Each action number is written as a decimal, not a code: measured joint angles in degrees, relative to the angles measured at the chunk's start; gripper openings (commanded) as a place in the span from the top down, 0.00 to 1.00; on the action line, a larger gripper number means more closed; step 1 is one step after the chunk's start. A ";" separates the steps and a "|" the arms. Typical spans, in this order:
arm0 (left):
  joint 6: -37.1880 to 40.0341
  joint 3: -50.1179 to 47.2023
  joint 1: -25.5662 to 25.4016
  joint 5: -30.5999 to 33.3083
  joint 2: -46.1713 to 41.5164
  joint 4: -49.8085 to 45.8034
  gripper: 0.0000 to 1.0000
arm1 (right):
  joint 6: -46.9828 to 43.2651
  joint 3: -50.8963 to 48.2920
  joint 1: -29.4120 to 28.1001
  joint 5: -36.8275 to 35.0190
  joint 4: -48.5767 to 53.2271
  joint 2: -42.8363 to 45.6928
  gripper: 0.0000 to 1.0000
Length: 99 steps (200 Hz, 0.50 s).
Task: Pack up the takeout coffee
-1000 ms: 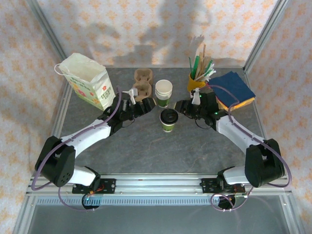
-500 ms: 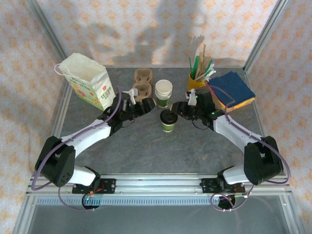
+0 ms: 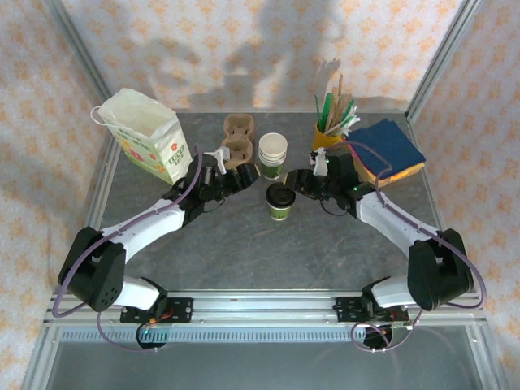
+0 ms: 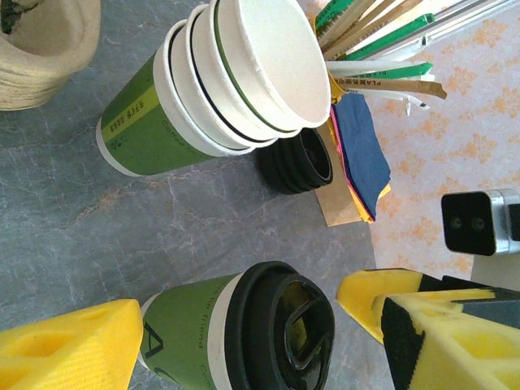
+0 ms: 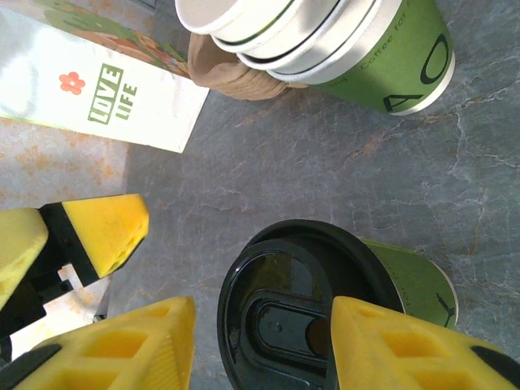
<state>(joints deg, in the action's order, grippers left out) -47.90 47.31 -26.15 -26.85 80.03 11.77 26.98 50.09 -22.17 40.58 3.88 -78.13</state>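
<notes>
Takeout coffee (image 3: pixel 282 201) mid-table, toward far edge, just before cup stack (image 3: pixel 273 154). Right gripper (image 5: pixel 260 341) jaws apart, straddling lid (image 5: pixel 284 317). Left gripper (image 4: pixel 244 333) jaws wide, flanking cup. Risk: pinch on lid pops it, cup tips!

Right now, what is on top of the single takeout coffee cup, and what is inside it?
A black plastic lid sits on the takeout coffee cup. The lid hides whatever is inside.
</notes>
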 measured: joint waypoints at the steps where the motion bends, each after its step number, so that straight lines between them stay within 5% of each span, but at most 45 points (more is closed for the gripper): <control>1: 0.00 0.00 0.00 -0.02 0.00 0.00 0.21 | 0.02 0.02 0.00 -0.04 0.04 0.04 0.47; 99: 3.17 5.33 -3.87 -3.54 7.96 -4.55 0.22 | -0.22 -3.08 2.73 -1.60 1.03 3.82 0.41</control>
<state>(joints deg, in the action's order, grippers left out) -44.73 52.64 -30.02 -30.39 87.99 7.22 26.76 47.00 -19.44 38.98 4.91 -74.30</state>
